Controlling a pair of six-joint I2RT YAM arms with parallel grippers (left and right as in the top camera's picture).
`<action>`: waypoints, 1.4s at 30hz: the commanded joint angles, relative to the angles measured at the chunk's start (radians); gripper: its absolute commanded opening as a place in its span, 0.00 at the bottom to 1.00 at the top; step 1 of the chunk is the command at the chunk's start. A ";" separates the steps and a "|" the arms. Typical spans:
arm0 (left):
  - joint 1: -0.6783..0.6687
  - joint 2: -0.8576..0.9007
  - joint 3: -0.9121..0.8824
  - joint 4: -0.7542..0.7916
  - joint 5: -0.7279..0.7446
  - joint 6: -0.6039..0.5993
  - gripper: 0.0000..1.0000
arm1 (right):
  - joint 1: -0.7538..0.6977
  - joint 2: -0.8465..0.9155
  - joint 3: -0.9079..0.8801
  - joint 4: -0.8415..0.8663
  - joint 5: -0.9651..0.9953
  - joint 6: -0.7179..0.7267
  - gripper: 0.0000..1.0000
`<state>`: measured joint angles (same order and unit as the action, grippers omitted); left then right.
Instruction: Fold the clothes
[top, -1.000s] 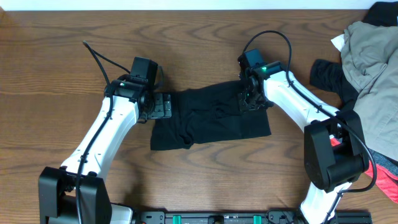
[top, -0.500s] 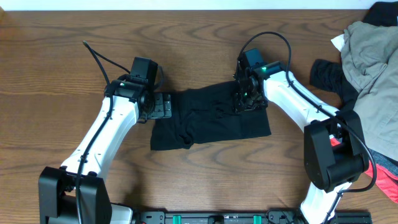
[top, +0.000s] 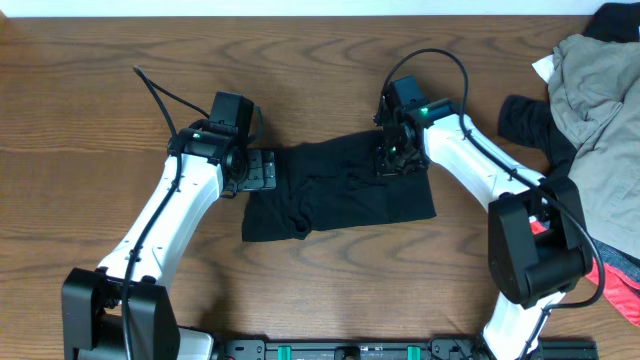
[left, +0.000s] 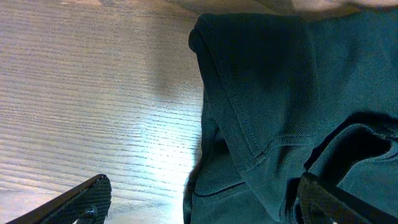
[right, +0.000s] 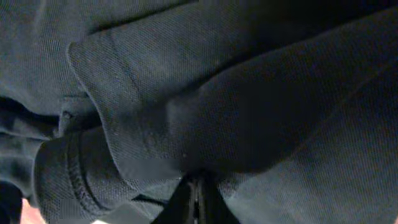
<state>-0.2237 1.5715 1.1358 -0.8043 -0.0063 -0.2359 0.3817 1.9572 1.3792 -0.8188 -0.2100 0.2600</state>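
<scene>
Nearest you, a black rail (top: 350, 350) runs along the front edge of the wooden table (top: 90, 120), with the bases of both arms at its ends. A patch of coral-pink fabric (top: 622, 290) shows at the near right corner, just beside the right base.

Further in, at mid-table, the black shirt (top: 340, 195) lies as a rumpled, roughly rectangular bundle between the two arms. Its near edge is fairly straight and its surface is creased.

Your left arm (top: 170, 220) reaches in from the near left, and the left gripper (top: 262, 170) sits at the shirt's left edge. In the left wrist view its jaws stand wide apart. One finger is over bare wood and the other over the dark cloth, and a seamed hem lies between them. It holds nothing.

Your right arm (top: 480, 170) comes in from the near right, and the right gripper (top: 390, 160) is down on the shirt's far right part. In the right wrist view its fingertips are pressed together, with a fold of the shirt's fabric bunched right at the tips. It is clenched on that fold.

Farther back on the right, well apart from the shirt, a black garment (top: 525, 120) lies crumpled against a khaki-grey garment (top: 595, 110). The khaki-grey one is heaped toward the far right corner and runs off the edge of view.
</scene>
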 joint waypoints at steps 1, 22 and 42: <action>0.004 0.003 0.007 -0.003 -0.001 0.001 0.96 | 0.000 0.024 0.010 0.029 -0.003 0.009 0.01; 0.004 0.003 0.007 -0.011 -0.001 0.002 0.96 | -0.005 0.003 0.015 0.323 -0.039 -0.047 0.01; 0.004 0.003 0.007 -0.006 -0.001 0.002 0.96 | -0.107 -0.089 -0.120 0.057 0.070 -0.002 0.01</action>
<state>-0.2234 1.5715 1.1358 -0.8078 -0.0063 -0.2356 0.2466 1.8217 1.2953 -0.7918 -0.0959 0.2409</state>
